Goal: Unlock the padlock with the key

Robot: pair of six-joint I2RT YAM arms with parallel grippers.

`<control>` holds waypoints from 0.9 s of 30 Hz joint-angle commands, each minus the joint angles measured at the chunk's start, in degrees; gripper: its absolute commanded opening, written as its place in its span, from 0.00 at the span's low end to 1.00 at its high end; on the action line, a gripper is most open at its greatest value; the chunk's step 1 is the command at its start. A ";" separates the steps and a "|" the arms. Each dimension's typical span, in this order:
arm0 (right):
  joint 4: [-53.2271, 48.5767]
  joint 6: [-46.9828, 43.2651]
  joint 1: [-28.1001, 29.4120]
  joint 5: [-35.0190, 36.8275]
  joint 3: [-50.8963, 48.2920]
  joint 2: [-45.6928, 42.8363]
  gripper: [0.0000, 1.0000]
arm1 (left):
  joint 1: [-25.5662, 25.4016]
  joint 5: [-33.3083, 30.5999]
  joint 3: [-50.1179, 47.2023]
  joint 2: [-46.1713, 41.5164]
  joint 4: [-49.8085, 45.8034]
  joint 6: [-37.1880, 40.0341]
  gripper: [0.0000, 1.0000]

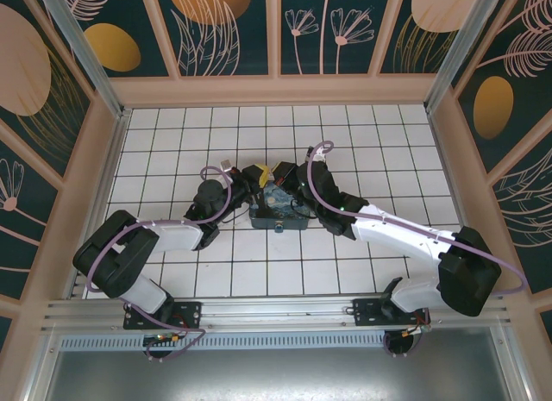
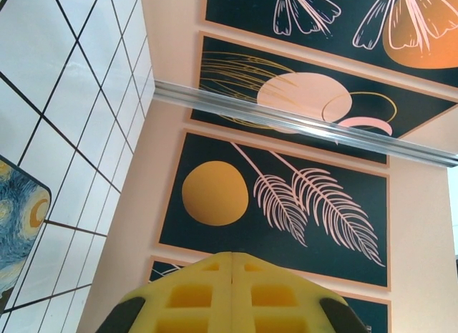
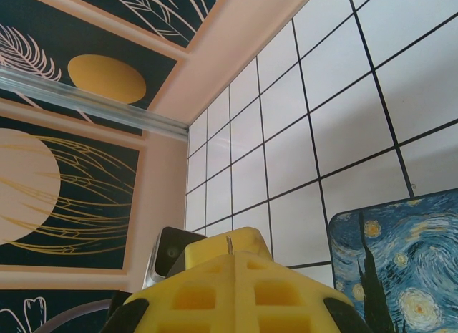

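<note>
In the right wrist view my right gripper [image 3: 230, 260] is shut on the key [image 3: 229, 243]. Only the key's thin grey metal tip pokes out between the yellow pads. Just beyond that tip sits one yellow finger of the left gripper. From above, both grippers meet tip to tip over the far edge of the starry-night box [image 1: 280, 213], the left gripper [image 1: 256, 178] on the left and the right gripper [image 1: 281, 173] beside it. In the left wrist view the left gripper [image 2: 232, 256] has its yellow pads pressed flat together, with nothing showing between them. The padlock is visible from above on the near edge of the box.
The starry-night box [image 2: 18, 211] lies on the white tiled floor [image 1: 362, 142] between the arms; its corner [image 3: 401, 268] is close under the right gripper. Painted walls [image 1: 267, 30] and metal corner rails enclose the floor on three sides.
</note>
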 commanded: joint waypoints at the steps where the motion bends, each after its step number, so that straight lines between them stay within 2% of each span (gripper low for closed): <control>1: 0.16 0.99 -0.77 1.24 -0.65 -2.06 0.08 | -0.27 0.56 -0.17 0.43 0.20 2.85 0.00; 2: -0.31 1.11 -1.01 1.89 -2.12 -3.50 0.20 | -0.27 0.52 0.09 0.08 -1.05 4.20 0.00; 4: -1.31 1.78 -1.87 2.33 -5.46 -6.81 0.35 | -0.27 0.65 0.77 -0.60 -3.52 7.49 0.00; 8: -2.45 1.72 -3.91 0.61 -12.56 -14.08 0.45 | -0.27 1.12 2.67 -1.86 -9.32 14.56 0.00; 11: -0.93 -1.90 -5.65 -4.44 -16.15 -18.28 0.48 | -0.27 2.24 4.76 -2.30 -13.83 21.20 0.00; 15: -0.19 -14.69 -7.60 -16.05 -15.20 -18.65 0.48 | -0.31 4.02 9.27 -2.84 -23.76 28.59 0.00; 18: -2.21 -23.80 -7.57 -18.07 -13.65 -18.22 0.45 | -0.27 5.70 11.64 -2.67 -28.89 30.32 0.00; 21: -3.04 -33.57 -7.65 -16.75 -13.55 -18.47 0.39 | -0.27 7.73 13.09 -2.54 -32.30 30.38 0.00; 24: 0.34 -42.24 -7.75 -17.47 -16.35 -20.04 0.37 | -0.27 10.29 14.53 -2.77 -35.32 30.32 0.00; 27: 6.39 -45.54 -10.04 -22.25 -20.30 -21.97 0.36 | -0.27 12.33 16.09 -3.10 -37.92 30.76 0.00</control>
